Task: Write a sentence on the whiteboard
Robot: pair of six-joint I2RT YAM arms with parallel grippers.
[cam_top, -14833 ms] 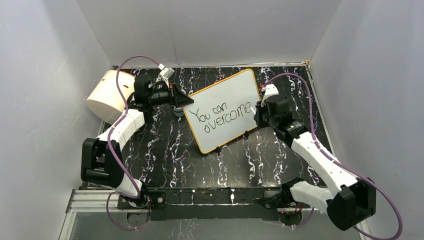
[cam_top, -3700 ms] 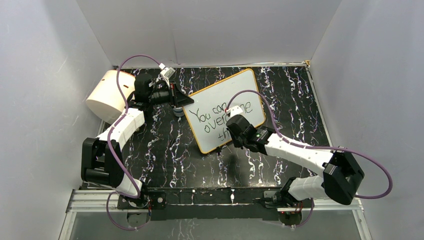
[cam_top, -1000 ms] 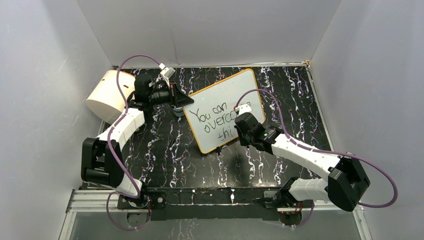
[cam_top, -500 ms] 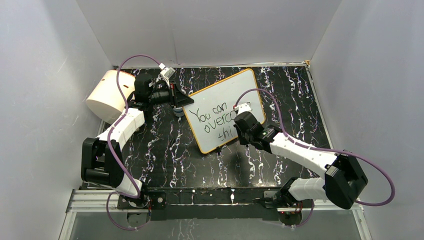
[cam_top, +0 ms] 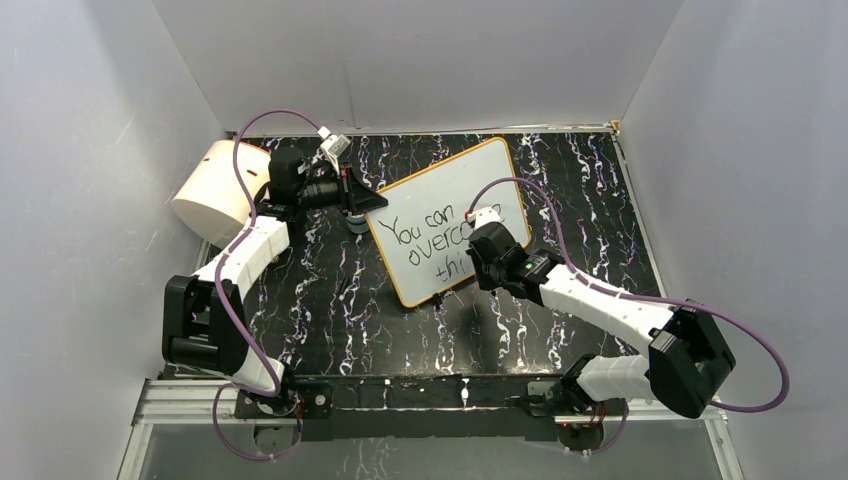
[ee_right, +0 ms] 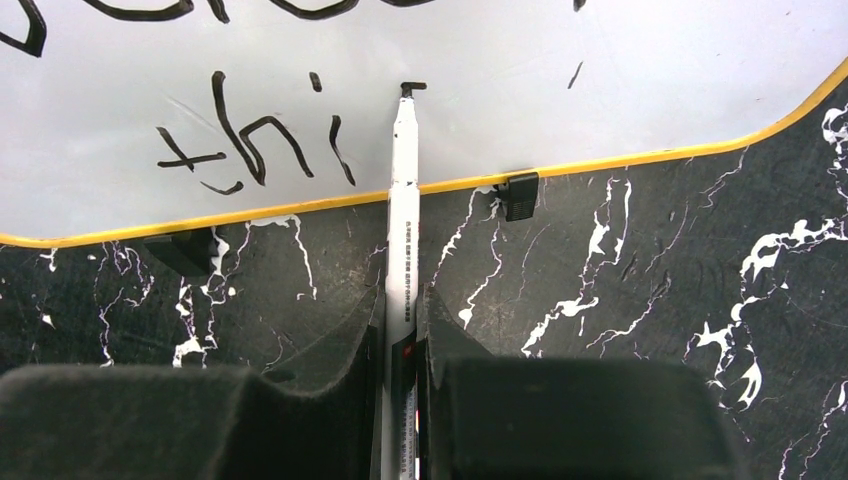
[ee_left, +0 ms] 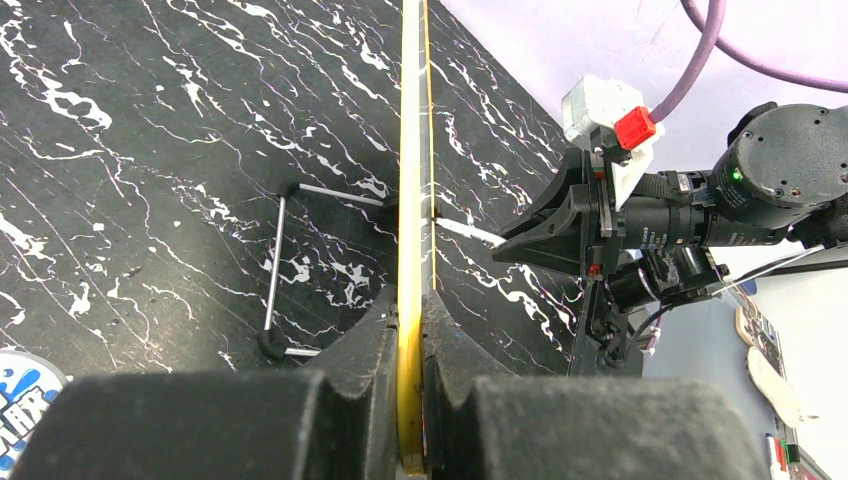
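Observation:
The whiteboard (cam_top: 440, 190), glossy white with an orange-yellow rim, stands tilted on the black marbled table. My left gripper (ee_left: 410, 345) is shut on its rim (ee_left: 411, 250) at the board's left corner (cam_top: 372, 213). The sentence (cam_top: 425, 235) reads "You can overco.." with "thi" below; my right arm hides the end. My right gripper (ee_right: 402, 335) is shut on a white marker (ee_right: 404, 230). Its black tip (ee_right: 408, 89) touches the board just right of "thi" (ee_right: 250, 140), beside a short fresh stroke. In the top view the right gripper (cam_top: 478, 262) is over the board's lower right part.
A big cream cylinder (cam_top: 215, 190) lies at the far left behind my left arm. A round blue-printed disc (ee_left: 25, 410) lies on the table by the left gripper. The board's black clip feet (ee_right: 518, 194) rest on the table. Grey walls enclose the table on three sides.
Over the frames a third line "thi" has appeared under "overcome". In the last second my right gripper shifted slightly left and the marker began a stroke after the "i". The left arm stayed still.

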